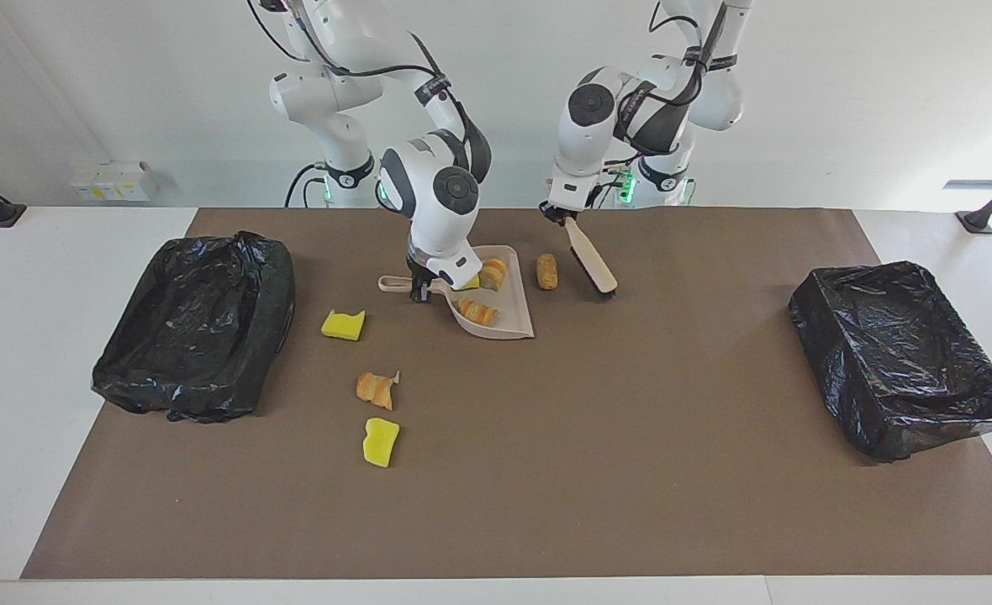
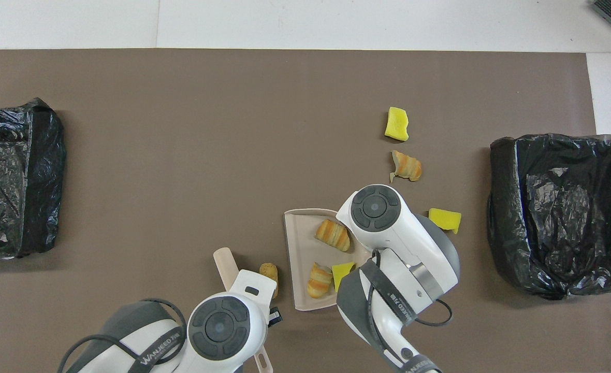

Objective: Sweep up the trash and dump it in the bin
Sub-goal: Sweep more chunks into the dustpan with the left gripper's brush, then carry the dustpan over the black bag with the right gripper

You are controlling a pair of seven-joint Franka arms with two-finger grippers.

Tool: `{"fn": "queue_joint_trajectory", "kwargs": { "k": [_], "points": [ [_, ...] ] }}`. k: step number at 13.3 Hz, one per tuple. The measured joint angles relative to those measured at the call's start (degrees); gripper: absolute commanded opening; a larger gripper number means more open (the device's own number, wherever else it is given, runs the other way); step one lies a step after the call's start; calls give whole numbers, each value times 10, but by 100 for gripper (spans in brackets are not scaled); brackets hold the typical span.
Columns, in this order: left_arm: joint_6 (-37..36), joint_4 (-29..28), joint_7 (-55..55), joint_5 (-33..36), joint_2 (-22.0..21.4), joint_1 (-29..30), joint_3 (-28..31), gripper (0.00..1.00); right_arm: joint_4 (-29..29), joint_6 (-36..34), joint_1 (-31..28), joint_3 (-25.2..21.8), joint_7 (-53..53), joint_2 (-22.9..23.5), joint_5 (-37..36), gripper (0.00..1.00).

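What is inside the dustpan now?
In the dustpan lie two bread chunks and one yellow sponge piece. The right gripper and its arm cover the handle end, so more could hide there.

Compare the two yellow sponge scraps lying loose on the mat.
The yellow scrap nearer the robots lies beside the dustpan and shows a notched edge. The yellow scrap farther from the robots lies past the bread-like chunk and looks more oblong. Both are small, yellow, unswept.
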Motion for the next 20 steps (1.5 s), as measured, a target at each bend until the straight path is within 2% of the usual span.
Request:
{"fn": "queue_joint_trajectory", "kwargs": {
  "k": [3,8,13,16,20],
  "points": [
    [55,-5,29,-17,7,-35,-3,0,-22,16,1,1,0,-16,0,0],
    [174,0,117,-46,35,-37,1,0,-22,16,1,1,0,-16,0,0],
    [269,54,131,-47,75,-37,2,0,-22,16,2,1,0,-16,0,0],
    [261,78,131,-47,79,-21,11,0,-22,16,2,1,0,-16,0,0],
    [175,88,153,-47,71,47,18,0,-21,16,1,1,0,-16,1,0]
  ]
}}
